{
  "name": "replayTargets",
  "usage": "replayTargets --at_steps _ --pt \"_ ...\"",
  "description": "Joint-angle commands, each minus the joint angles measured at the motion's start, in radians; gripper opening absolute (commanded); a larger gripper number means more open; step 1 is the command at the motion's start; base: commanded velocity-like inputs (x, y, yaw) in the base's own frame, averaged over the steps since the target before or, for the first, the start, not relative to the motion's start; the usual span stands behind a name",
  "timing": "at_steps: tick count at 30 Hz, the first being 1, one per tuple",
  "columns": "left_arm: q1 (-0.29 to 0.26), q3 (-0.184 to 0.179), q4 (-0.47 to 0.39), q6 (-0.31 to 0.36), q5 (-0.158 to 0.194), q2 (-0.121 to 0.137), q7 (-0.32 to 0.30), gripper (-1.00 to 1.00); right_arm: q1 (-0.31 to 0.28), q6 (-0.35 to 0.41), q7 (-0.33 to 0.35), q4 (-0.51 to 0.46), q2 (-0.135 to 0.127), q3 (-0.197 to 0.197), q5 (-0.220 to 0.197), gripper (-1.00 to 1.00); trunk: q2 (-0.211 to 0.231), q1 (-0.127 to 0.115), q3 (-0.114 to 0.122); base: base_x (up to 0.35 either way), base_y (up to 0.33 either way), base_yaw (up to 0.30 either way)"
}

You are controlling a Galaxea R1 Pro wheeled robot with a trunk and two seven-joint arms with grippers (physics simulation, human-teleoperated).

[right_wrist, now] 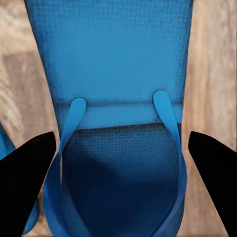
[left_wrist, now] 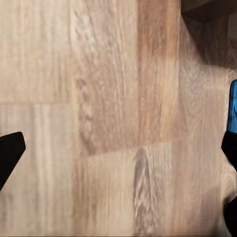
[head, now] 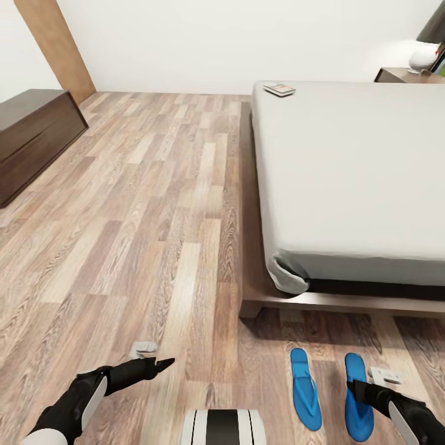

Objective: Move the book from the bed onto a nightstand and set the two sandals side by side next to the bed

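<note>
One of two blue sandals lies on the wood floor just off the bed's foot, the left sandal (head: 306,388); the right sandal (head: 358,398) is held up. My right gripper (head: 366,389) holds the right sandal (right_wrist: 118,74), its fingers (right_wrist: 24,182) on either side of the straps. My left gripper (head: 156,365) is open above bare floor, a left-sandal edge (left_wrist: 233,103) beside one finger. The book (head: 279,89) lies at the far corner of the grey bed (head: 352,173). A dark nightstand (head: 398,75) stands beyond the bed's far side.
A long dark wooden dresser (head: 34,136) runs along the left wall. A white lamp (head: 425,57) sits on the nightstand. The bed's dark platform frame (head: 321,301) juts out at floor level. Wide plank floor (head: 136,216) lies between dresser and bed.
</note>
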Motion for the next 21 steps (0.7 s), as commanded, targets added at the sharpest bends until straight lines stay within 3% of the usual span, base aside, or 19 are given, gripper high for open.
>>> replayTargets --at_steps 1,11,21 --pt "0.0 0.002 0.0 0.009 0.007 -0.005 -0.003 1.0 0.0 0.008 0.004 -0.002 0.0 -0.004 -0.005 -1.0 0.0 0.0 -0.001 0.06 0.285 0.0" --pt "0.0 0.003 0.001 0.008 0.008 -0.015 0.004 1.0 0.0 0.007 0.005 -0.002 0.0 -0.003 -0.005 -1.0 0.0 0.0 -0.001 0.1 0.098 0.0" --pt "0.0 0.003 0.001 0.008 0.006 -0.015 0.003 1.0 0.0 0.007 0.005 -0.002 0.0 -0.003 -0.005 -1.0 0.0 0.0 -0.001 0.014 0.009 0.0"
